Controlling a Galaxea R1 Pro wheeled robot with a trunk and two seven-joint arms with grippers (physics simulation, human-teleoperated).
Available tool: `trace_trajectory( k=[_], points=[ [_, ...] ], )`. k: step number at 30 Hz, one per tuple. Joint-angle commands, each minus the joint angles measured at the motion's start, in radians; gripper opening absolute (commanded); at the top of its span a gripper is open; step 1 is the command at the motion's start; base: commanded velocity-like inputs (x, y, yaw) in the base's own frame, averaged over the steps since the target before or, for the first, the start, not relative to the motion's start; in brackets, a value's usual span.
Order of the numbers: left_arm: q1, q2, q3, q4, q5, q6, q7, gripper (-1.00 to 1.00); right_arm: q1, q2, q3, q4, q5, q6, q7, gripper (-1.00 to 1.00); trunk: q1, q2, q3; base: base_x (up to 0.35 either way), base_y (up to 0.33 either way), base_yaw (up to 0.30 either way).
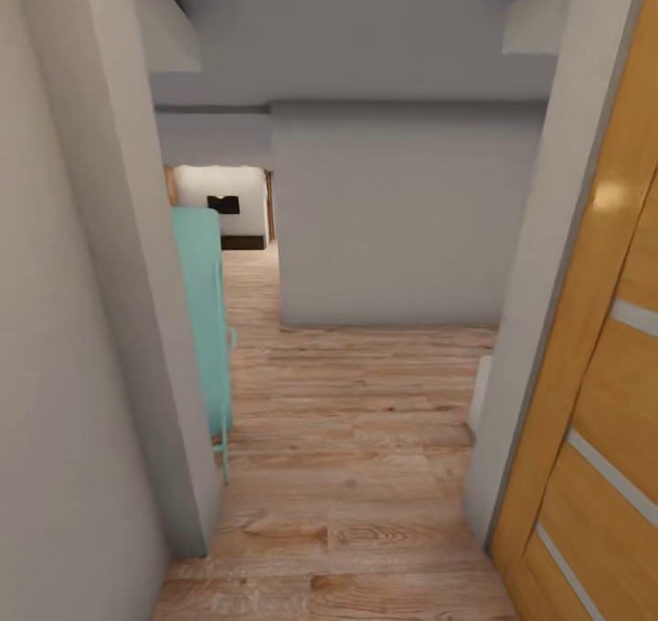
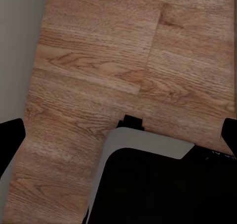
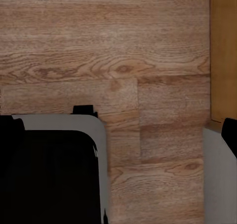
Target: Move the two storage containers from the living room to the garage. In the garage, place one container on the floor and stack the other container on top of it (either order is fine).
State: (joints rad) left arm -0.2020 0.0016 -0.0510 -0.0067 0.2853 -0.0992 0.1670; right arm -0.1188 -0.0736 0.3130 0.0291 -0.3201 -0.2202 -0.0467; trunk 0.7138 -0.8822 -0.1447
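The robot's in a doorway looking down a hallway: light wood plank floor [image 1: 366,438], pale grey walls [image 1: 393,209], an orange wooden door [image 1: 603,374] at right, something teal [image 1: 203,310] at left. Both wrist views face planks; the jaws' state can't be told.

I see a light wood plank floor [image 1: 347,438] running from under my base, past a mint-green folded ironing board, toward a far doorway beyond it, with no orange-red containers here.
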Motion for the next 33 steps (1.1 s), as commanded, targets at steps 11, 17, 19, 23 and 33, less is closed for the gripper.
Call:
trace_trajectory(
  k=[11,17,19,23,33],
  points=[
    [-0.001,0.000,-0.004,0.001,0.008,-0.002,0.002,1.00,-0.001,0.002,0.009,0.003,-0.007,-0.004,-0.001,1.00,0.001,-0.001,-0.001,0.322,0.000,0.000],
    [-0.001,-0.002,-0.004,-0.001,0.006,-0.003,0.002,1.00,-0.001,0.002,0.001,0.003,-0.014,-0.002,-0.001,1.00,0.001,-0.001,-0.001,0.322,0.000,0.000],
    [-0.001,-0.003,-0.004,-0.001,0.006,-0.003,0.002,1.00,-0.001,0.001,-0.003,0.002,-0.016,-0.004,-0.001,1.00,0.001,-0.001,-0.001,0.322,0.000,0.000],
    [-0.001,-0.001,-0.004,-0.001,0.006,-0.001,0.002,1.00,-0.001,0.003,0.002,0.002,-0.008,-0.008,0.000,1.00,0.001,-0.001,-0.001,0.322,0.000,0.000],
    [-0.001,0.000,-0.004,-0.001,0.008,0.001,0.002,1.00,-0.002,0.004,0.006,0.002,-0.003,-0.009,0.002,1.00,0.001,-0.001,-0.001,0.322,0.000,0.000]
  ],
)
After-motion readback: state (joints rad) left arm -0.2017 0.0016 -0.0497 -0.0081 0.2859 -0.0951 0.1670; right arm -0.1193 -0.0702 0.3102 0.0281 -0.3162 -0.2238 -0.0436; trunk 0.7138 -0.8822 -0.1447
